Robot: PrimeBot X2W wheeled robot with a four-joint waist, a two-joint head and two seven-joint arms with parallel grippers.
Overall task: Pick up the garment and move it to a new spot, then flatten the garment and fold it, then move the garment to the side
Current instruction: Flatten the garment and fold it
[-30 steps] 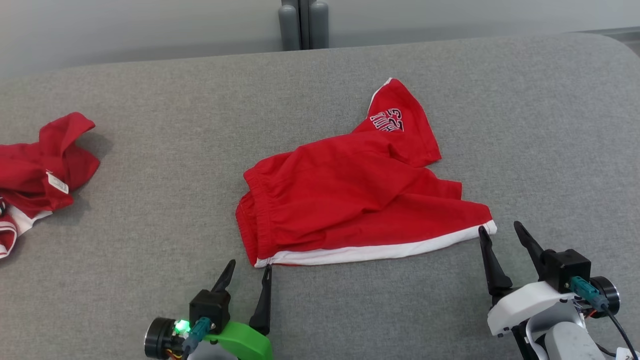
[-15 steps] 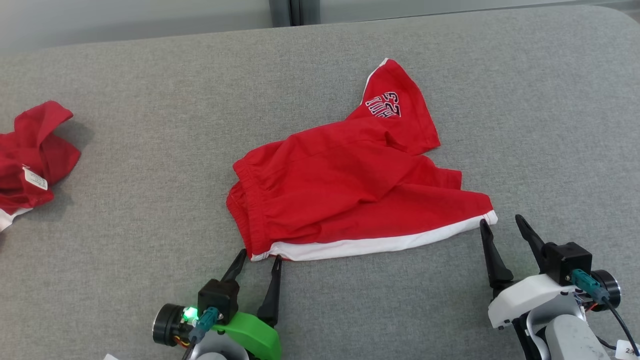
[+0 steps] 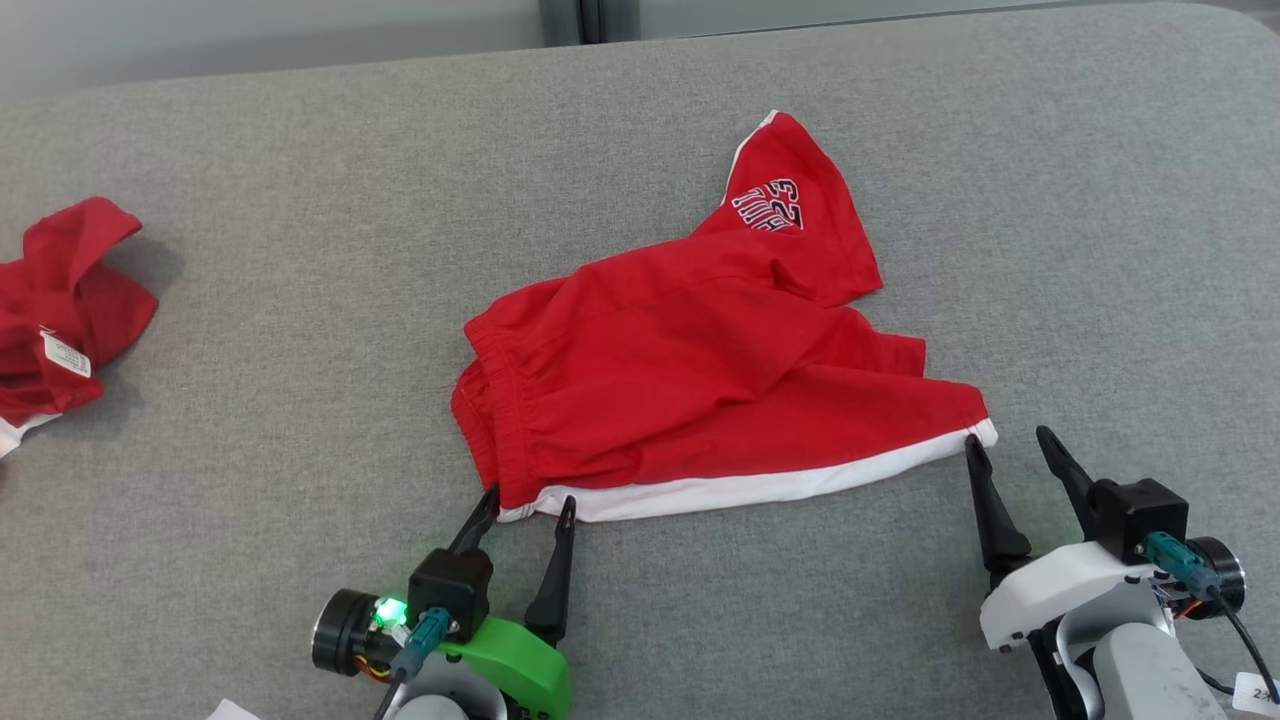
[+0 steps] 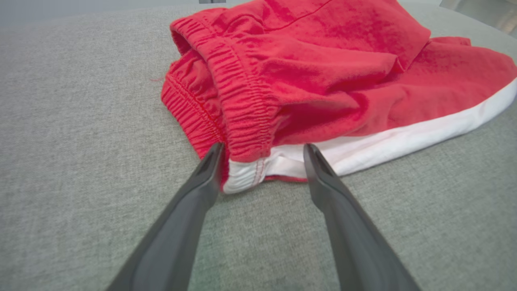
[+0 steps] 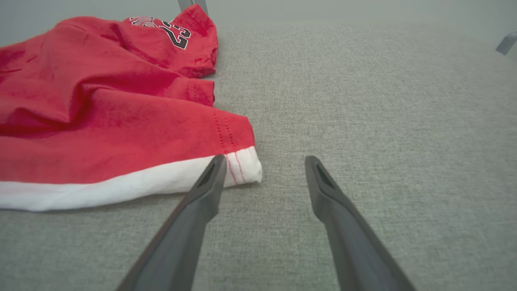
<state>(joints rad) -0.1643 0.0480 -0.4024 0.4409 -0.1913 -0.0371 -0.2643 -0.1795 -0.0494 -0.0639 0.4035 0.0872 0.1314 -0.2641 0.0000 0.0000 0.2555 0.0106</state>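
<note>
The garment [image 3: 700, 370] is a pair of red shorts with a white side stripe and a printed number on one leg, lying rumpled on the grey padded surface [image 3: 300, 400]. My left gripper [image 3: 528, 500] stands open at its near waistband corner [image 4: 242, 178], which sits between the fingertips. The right gripper [image 3: 1007, 441] is open too. Its left fingertip [image 5: 216, 165] touches the white hem corner [image 5: 246, 165] of the garment [image 5: 101, 121], and the other finger rests over bare surface.
A second red garment [image 3: 60, 320] with a white tag lies crumpled at the left edge. Grey posts [image 3: 580, 18] stand beyond the far edge of the surface. Bare grey fabric spreads to the right of the shorts and along the near side.
The camera has tipped down and shifted. Both grippers have crept forward: the left now straddles the waistband corner, and the right fingertip has reached the hem corner. Both stay open.
</note>
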